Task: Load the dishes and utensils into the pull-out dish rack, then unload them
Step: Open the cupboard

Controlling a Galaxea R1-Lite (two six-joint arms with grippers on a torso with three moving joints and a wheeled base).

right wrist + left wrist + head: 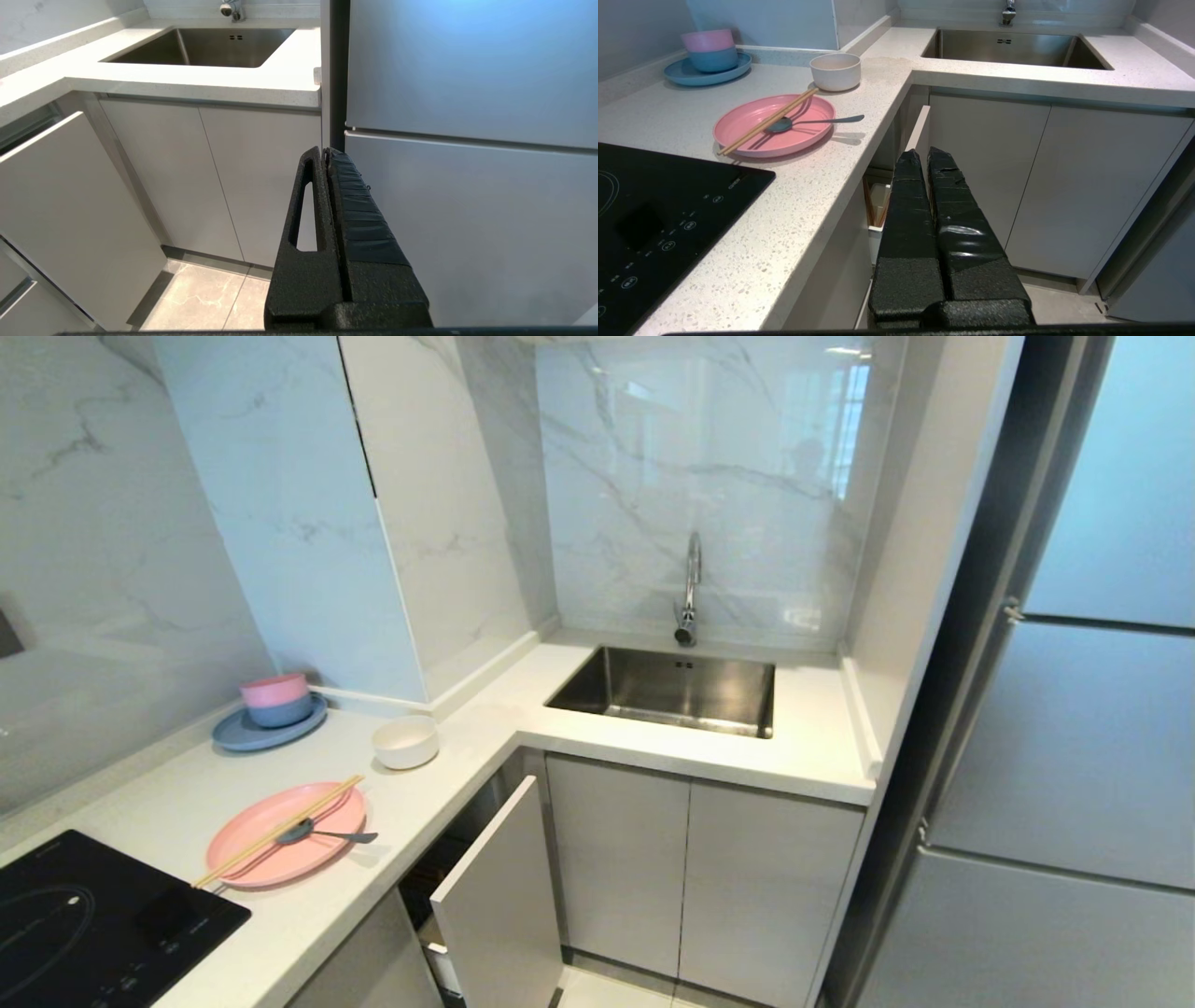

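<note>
The off-white bowl stands on the counter near the corner. In front of it lies a pink plate with the chopsticks and the dark grey spoon across it. Below the counter, the pull-out dish rack stands partly out: its pale front and a white utensil cup show. My left gripper is shut and empty, low before the rack. My right gripper is shut and empty, facing the cabinet and fridge. Neither shows in the head view.
A blue plate with stacked pink and blue bowls sits at the back left. A black cooktop fills the near left counter. The sink with its faucet lies ahead, and a tall fridge stands to the right.
</note>
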